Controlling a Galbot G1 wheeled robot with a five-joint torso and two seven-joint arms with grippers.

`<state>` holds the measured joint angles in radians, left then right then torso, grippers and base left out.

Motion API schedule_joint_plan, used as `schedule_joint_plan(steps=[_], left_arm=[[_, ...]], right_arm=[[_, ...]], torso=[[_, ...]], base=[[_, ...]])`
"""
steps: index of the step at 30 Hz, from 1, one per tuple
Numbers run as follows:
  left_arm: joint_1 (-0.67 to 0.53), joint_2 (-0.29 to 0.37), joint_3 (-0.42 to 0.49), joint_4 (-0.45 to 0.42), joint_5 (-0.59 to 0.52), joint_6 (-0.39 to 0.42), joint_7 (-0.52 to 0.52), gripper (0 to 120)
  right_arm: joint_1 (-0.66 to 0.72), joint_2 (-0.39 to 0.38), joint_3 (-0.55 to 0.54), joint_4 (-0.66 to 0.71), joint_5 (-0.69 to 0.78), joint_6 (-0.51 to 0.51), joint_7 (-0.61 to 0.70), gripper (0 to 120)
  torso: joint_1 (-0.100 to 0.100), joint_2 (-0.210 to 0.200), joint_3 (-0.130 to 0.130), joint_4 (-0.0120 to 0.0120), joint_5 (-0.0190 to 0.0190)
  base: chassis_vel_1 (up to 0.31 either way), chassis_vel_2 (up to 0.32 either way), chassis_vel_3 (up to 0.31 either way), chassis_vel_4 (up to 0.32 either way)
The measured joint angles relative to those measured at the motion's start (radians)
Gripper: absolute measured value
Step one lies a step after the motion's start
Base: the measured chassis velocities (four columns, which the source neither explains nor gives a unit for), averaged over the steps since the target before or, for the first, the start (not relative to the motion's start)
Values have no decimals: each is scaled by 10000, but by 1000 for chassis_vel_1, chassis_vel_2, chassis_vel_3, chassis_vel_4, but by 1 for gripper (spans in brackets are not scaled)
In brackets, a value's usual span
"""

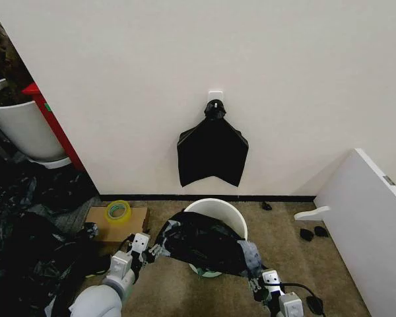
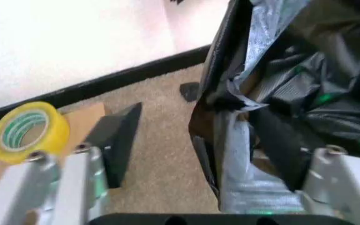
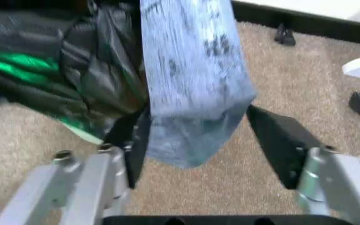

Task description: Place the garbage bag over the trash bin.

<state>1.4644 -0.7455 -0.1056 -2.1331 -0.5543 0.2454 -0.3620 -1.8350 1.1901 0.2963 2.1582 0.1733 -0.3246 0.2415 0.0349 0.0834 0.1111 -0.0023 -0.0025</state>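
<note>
The trash bin (image 1: 218, 209), a small round white bucket, stands on the carpet by the wall. The garbage bag (image 1: 201, 241), glossy and crinkled, lies draped over the bin's near half, while the far rim shows bare. My left gripper (image 1: 150, 249) is at the bag's left edge. In the left wrist view it (image 2: 196, 122) is open, with the bag (image 2: 280, 70) hanging between its jaws against one side. My right gripper (image 1: 254, 276) sits at the bag's right corner. It (image 3: 198, 117) is open too, and a pale shiny flap of the bag (image 3: 192, 84) hangs between its pads.
A flat black bundle (image 1: 212, 148) hangs from a wall hook above the bin. On my left are a cardboard box (image 1: 135, 221) with a yellow tape roll (image 1: 117, 211), a heap of black plastic (image 1: 26, 251) and a large white tub (image 1: 20, 129). A white board (image 1: 369, 224) leans at right.
</note>
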Motion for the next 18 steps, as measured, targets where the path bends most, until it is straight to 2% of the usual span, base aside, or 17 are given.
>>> schedule_joint_plan(steps=[2, 6, 10, 12, 14, 16, 18], left_arm=[[77, 23, -32, -50, -10, -104, 32, 78], [692, 130, -168, -353, -81, -560, 148, 97], [937, 176, -225, -369, -85, -894, 227, 100], [1110, 189, -322, -352, -101, -1383, 323, 100], [1256, 118, -555, -342, -93, -2218, 487, 100], [1296, 62, -618, -364, -61, -2490, 512, 100], [1366, -209, -692, -413, 368, -3177, 498, 100]], right_arm=[[-96, 6, 33, 67, 0, 116, 0, 65], [-506, 41, 286, 417, -9, 648, 98, 85], [-622, 42, 413, 560, 46, 772, 144, 93], [-655, 49, 475, 684, 163, 878, 212, 99], [-617, 66, 490, 922, 342, 1017, 206, 100], [-581, 69, 490, 1029, 424, 1064, 175, 100], [-410, 34, 522, 1334, 692, 1110, -62, 100]], torso=[[0, 0, 0, 0, 0], [0, 0, 0, 0, 0], [0, 0, 0, 0, 0], [0, 0, 0, 0, 0], [0, 0, 0, -1, 1], [0, 0, 0, 0, 0], [0, 0, 0, 0, 0]], base=[[0, 0, 0, 0], [0, 0, 0, 0], [0, 0, 0, 0], [0, 0, 0, 0], [0, 0, 0, 0], [0, 0, 0, 0], [0, 0, 0, 0]])
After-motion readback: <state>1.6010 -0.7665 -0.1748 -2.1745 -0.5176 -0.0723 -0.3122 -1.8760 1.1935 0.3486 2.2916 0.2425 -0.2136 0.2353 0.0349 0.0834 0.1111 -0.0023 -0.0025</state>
